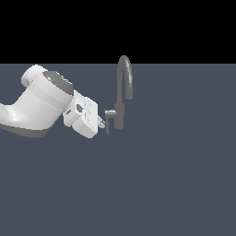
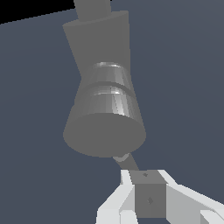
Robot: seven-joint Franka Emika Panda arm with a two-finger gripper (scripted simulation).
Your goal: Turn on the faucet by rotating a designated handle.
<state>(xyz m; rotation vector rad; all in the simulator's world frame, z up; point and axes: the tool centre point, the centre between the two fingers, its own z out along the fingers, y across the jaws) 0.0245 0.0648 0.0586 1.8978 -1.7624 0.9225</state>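
A white robot arm's claw (image 1: 100,122) closes in on the handle (image 1: 108,123) of a grey gooseneck faucet (image 1: 121,97) standing well in from every edge of a plain slate-blue tabletop (image 1: 175,175); the lever hangs from a short shiny stub on the side of the base that faces the arm. In the wrist view the handle (image 2: 148,196) sits beyond the tips of the two white fingers (image 2: 120,201), so the claw does not appear clamped on the lever, though the far side is partly cut off by the frame. The fingertips seem to fall near the lever's free end, and that is the likely weak point: a thin, flat blade could slide off the fingers once the arm starts to swing it, leaving the faucet off. A push that runs along the stub instead of around it would probably jam against the base instead of turning the valve, and the arm's bulky wrist sits close to the arched spout. No brand, label or lettering can be read on anything in either view
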